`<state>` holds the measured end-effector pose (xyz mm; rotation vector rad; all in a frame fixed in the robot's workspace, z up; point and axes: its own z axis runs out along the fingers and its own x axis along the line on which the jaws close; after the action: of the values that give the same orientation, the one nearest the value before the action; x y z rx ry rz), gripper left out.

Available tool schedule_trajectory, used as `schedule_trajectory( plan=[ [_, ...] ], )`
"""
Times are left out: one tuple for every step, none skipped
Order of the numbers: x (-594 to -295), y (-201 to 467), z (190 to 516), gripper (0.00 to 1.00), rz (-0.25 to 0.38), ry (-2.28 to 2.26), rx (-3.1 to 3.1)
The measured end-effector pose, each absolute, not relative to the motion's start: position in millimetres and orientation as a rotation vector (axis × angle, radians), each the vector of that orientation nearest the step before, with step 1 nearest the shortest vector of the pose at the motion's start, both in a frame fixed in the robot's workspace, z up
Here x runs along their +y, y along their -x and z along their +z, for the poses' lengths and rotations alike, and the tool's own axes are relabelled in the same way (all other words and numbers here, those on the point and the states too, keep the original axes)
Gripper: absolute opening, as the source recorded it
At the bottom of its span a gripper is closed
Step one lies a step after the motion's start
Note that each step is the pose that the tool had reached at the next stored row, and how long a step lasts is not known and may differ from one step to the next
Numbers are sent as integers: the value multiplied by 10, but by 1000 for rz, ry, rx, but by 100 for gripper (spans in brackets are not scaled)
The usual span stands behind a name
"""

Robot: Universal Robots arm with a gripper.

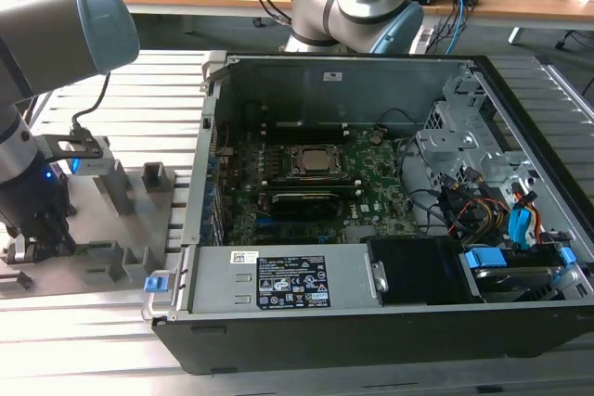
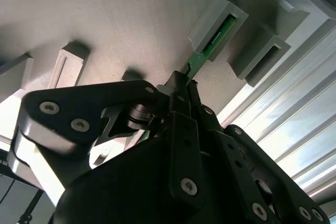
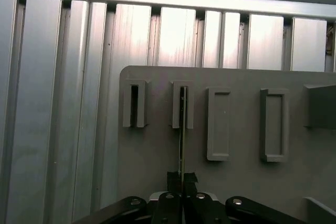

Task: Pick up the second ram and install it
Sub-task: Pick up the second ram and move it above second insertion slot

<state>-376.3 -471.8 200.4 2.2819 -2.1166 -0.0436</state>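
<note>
The second ram [image 3: 181, 135] is a thin green stick seen edge-on, its far end sitting in a slotted grey holder [image 3: 175, 104] on the grey fixture plate [image 3: 157, 150]. The second wrist view shows its green face [image 2: 207, 51] running out of that holder [image 2: 212, 17]. My gripper [image 3: 182, 178] is shut on the stick's near end, with the black fingers [image 2: 181, 90] pressed against both faces. In the exterior view the gripper [image 1: 37, 246] is low over the fixture plate [image 1: 102, 220] on that view's left, apart from the open computer.
The open computer case [image 1: 325, 275] lies at the centre, with the green motherboard [image 1: 371, 192] and CPU socket [image 1: 311, 162] inside. More grey holders [image 3: 135, 104] [image 3: 274, 124] stand on the plate. Ribbed aluminium table [image 3: 52, 103] surrounds the plate. Cables and drive bays [image 1: 501, 210] crowd the case's right.
</note>
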Motion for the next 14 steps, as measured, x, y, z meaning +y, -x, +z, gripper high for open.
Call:
schedule_trajectory(
  plan=[
    [-4718, 3763, 2004, 14, -44, -2282, -2117],
    [-4719, 3763, 2004, 14, -44, -2282, -2117],
    [-4719, 3763, 2004, 14, -44, -2282, -2117],
    [-4719, 3763, 2004, 14, -44, -2282, -2117],
    [-4719, 3763, 2004, 14, -43, -2282, -2116],
    [-4719, 3763, 2004, 14, -43, -2282, -2116],
    [-4719, 3763, 2004, 14, -43, -2282, -2116],
    [-4719, 3763, 2005, 14, -43, -2282, -2116],
    [-4718, 3763, 2008, 14, -43, -2282, -2117],
    [-4718, 3763, 2014, 14, -43, -2282, -2117],
    [-4718, 3763, 2027, 14, -43, -2282, -2116],
    [-4718, 3763, 2041, 14, -43, -2282, -2116],
    [-4717, 3763, 2052, 14, -43, -2282, -2116],
    [-4717, 3763, 2069, 14, -43, -2282, -2116]
  ],
)
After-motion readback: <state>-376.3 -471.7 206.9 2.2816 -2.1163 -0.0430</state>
